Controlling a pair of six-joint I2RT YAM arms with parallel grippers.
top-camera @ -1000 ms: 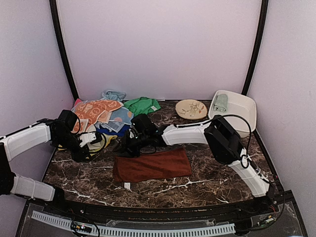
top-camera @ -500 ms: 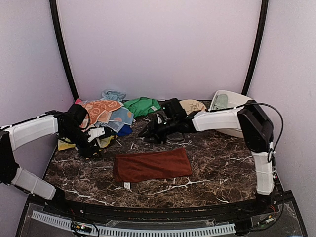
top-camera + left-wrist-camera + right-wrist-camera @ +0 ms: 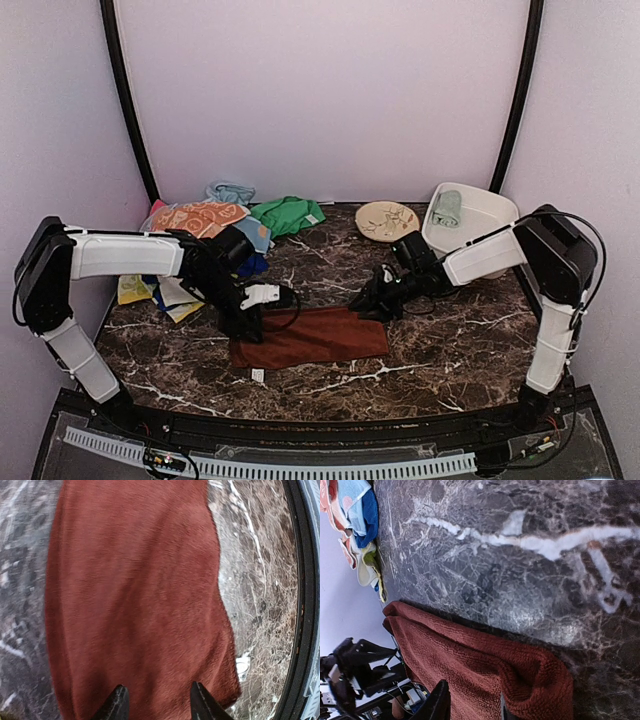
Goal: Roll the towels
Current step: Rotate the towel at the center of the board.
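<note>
Two grippers, one maroon towel (image 3: 320, 338): it lies flat, lengthways across the near middle of the table (image 3: 440, 350). Your left gripper (image 3: 158, 705) hangs over its left end, fingers moderately apart with nothing between them. Your right gripper (image 3: 470, 707) sits at the far right corner, gap narrower, no cloth visibly pinched. One arm per end, so I'd guess you're squaring it up for rolling. The heap of other towels (image 3: 215, 225) waits far left.

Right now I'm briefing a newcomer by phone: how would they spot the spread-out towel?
Start at the dark marble table and look at its near middle. The maroon towel lies there on its own. Unlike the bright towels heaped at the far left, it is dark and spread flat.
</note>
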